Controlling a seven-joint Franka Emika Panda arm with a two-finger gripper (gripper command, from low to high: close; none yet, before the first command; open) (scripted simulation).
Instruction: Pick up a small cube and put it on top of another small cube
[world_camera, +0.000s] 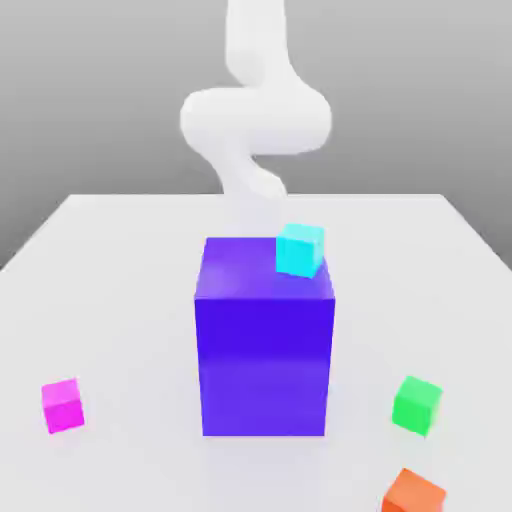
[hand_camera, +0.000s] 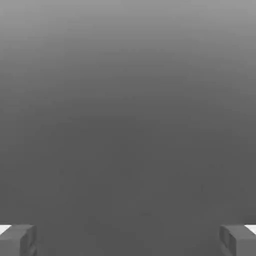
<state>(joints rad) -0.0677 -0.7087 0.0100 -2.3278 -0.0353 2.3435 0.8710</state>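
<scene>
On the pale table (world_camera: 130, 300), a pink cube (world_camera: 63, 406) sits to the exterior view's left of a big blue block (world_camera: 264, 365), with a green cube (world_camera: 417, 405) and a nearer orange cube (world_camera: 413, 494) to its right. A cyan cube (world_camera: 300, 250) rests on the block's top. The gripper (hand_camera: 128, 241) has its fingers spread wide, nothing between them.

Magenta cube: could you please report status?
Gripper open and empty; magenta cube on the table, untouched; big blue block between magenta and green cubes.
</scene>
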